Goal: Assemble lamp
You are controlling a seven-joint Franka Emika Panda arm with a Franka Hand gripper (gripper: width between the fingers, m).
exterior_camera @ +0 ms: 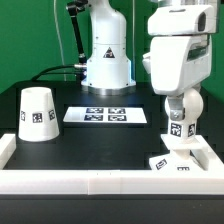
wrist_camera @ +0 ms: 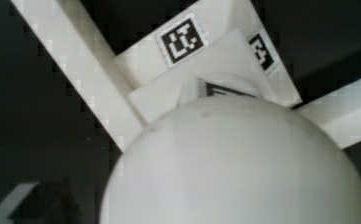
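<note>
Exterior view: the gripper (exterior_camera: 180, 103) hangs over the tabletop's (exterior_camera: 100, 142) near corner on the exterior view's right. Its jaws stand wide apart, and nothing can be seen clamped between them. Straight below it is the bulb (exterior_camera: 179, 128), so close that I cannot tell whether the fingertips straddle its crown or stop just above it. The bulb stands upright with its long axis vertical. Its rounded end points up at the gripper and its narrow foot goes down onto the square base (exterior_camera: 172, 162). The base lies flat in that corner, just beside the white border rail (exterior_camera: 100, 182). The lamp shade (exterior_camera: 38, 112) stands well apart near the tabletop's edge on the exterior view's left, wide end down and axis also vertical. The marker board (exterior_camera: 75, 113) lies between the shade and the bulb.

Wrist view: the bulb (wrist_camera: 230, 165) fills most of the picture as a smooth egg-shaped dome seen from above, so the camera looks nearly along its axis. Behind it the base (wrist_camera: 221, 65) shows two tags and sits where two stretches of the border rail (wrist_camera: 79, 70) meet. No finger shows clearly here.

Any grasp on the bulb would probably be a plain vertical drop with the jaws to either side of the dome. The shade would call for a long crossing of the tabletop.
</note>
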